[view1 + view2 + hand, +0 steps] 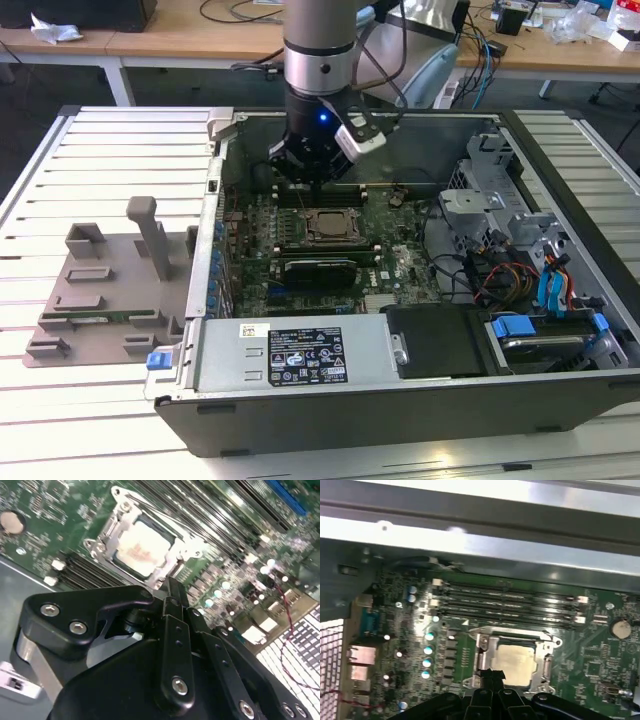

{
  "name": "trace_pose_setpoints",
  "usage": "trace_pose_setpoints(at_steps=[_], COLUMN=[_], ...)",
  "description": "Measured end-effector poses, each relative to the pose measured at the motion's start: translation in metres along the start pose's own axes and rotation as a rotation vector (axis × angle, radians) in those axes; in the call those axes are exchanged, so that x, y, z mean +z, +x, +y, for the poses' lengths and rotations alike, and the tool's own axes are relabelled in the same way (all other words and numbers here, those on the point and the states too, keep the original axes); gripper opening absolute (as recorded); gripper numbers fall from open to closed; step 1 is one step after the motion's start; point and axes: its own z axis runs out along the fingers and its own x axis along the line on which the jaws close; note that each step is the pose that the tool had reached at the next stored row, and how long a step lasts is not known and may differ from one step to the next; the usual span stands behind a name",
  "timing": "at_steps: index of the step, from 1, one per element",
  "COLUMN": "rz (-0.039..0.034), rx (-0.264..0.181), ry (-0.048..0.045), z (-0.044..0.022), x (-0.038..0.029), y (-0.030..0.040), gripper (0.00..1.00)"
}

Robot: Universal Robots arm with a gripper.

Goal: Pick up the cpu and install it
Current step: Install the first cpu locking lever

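**CPU seated in the socket, gripper just above it**

Exterior view: the gripper (pixel 316 182) hangs inside the open computer case (pixel 560 380), just above and slightly to the far side of the socket (pixel 328 226) near the middle of the motherboard (pixel 395 265). From this angle I cannot tell whether its fingers are apart or together. A grey holder tray (pixel 105 290) lies on the slatted table (pixel 100 160), well to the exterior view's left of the case.

Second wrist view: the cpu (pixel 142 549) lies flat within the bright metal socket frame (pixel 107 530), its pale top facing up, and it looks level in the frame. The dark finger linkage sits close to the camera with its tips meeting just at the near edge of the frame in the picture; the fingers look drawn narrow and hold nothing.

First wrist view: the cpu (pixel 516 662) again sits squarely inside the frame (pixel 482 650), with the memory slots (pixel 510 602) just beyond it. The fingertips (pixel 491 674) overlap the frame's near edge in the picture but are held clear above it.

My judgement is that the chip is already placed. Doing this step well means keeping motion straight and vertical over the socket, avoiding any sideways drag that could shift the chip, and keeping the tips clear of the frame's lever and the slots.
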Motion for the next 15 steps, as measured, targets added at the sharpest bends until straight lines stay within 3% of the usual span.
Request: trace_pose_setpoints(at_steps=[6,15], rz=[-0.0035,-0.0100], rx=[0.000,0.000], ry=[0.0001,0.0007], z=[0.0061,0.0161], x=[-0.0008,-0.0029], y=[0.0230,0.0356], gripper=[0.11,0.11])
